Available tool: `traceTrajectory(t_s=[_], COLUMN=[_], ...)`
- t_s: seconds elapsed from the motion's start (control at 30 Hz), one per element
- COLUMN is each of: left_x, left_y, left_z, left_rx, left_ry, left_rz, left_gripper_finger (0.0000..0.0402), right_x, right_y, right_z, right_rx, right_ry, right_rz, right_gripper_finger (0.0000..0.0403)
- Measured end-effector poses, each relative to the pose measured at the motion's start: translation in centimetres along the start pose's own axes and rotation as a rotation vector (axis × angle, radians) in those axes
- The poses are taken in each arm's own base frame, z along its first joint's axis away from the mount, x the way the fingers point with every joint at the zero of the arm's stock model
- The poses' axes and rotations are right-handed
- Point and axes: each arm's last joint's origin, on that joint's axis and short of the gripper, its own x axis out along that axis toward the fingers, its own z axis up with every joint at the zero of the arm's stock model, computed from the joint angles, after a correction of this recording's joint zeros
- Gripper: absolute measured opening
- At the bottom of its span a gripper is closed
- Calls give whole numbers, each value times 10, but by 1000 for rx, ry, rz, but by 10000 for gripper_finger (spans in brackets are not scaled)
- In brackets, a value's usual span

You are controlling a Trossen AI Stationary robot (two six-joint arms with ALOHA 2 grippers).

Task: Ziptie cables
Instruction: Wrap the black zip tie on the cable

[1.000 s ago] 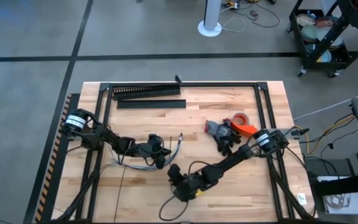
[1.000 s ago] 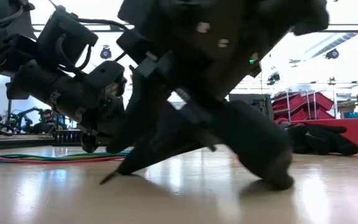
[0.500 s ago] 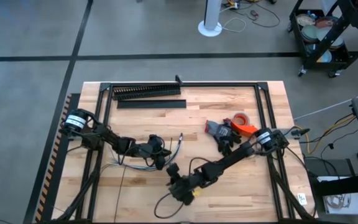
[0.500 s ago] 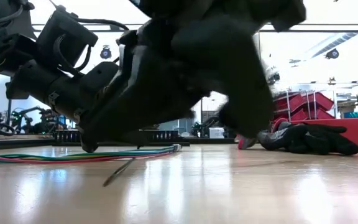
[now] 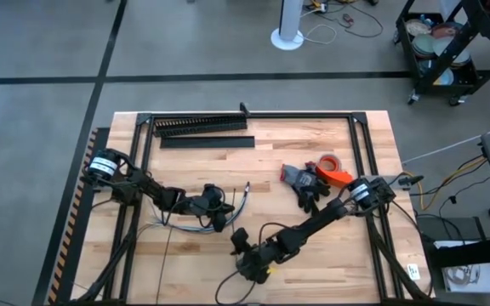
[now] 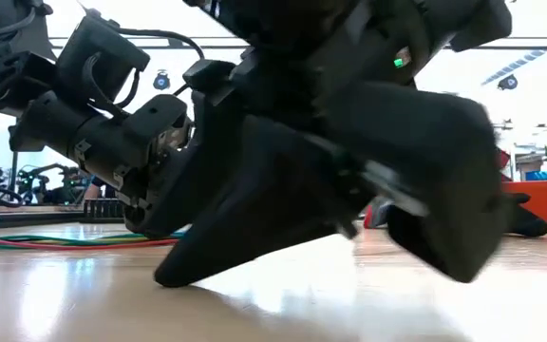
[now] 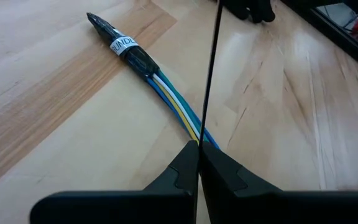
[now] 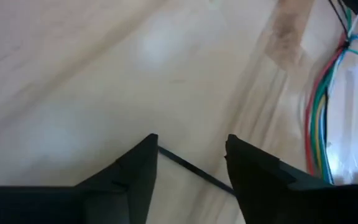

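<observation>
Here the left gripper (image 7: 199,163) is pressed together, pinching a thin black ziptie (image 7: 210,81) that stands straight out between its fingers. Just beyond its tips lie the cables (image 7: 166,93), blue, white, yellow and green wires running into a dark sleeve with a white label; the writing appears to read "BUNDLE". From above, the cables (image 5: 228,204) rest left of the table's middle, beside that gripper (image 5: 219,223). The right gripper (image 8: 188,155) hangs low near the front edge, fingers spread, with the other end of the same ziptie between them.
</observation>
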Motion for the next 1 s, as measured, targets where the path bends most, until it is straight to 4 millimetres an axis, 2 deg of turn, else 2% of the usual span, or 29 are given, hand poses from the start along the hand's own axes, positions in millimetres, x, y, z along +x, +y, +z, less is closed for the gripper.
traceTrajectory(t_s=[0.13, 0.37, 0.8, 1.0], left_x=[0, 1, 1, 1], left_y=[-1, -1, -1, -1], left_z=[0, 1, 1, 0], left_rx=[-4, -26, -28, -28], left_ry=[-1, -2, 0, 5], left_rz=[1, 3, 0, -4], left_gripper_finger=[0, 0, 0, 0], right_x=[4, 2, -1, -12], right_y=[-2, -7, -19, -23], right_z=[-3, -5, -17, -22], right_rx=[-12, -112, -171, -238], right_ry=[25, 80, 218, 319], right_rz=[-55, -149, -172, -175], right_gripper_finger=[180, 170, 149, 138])
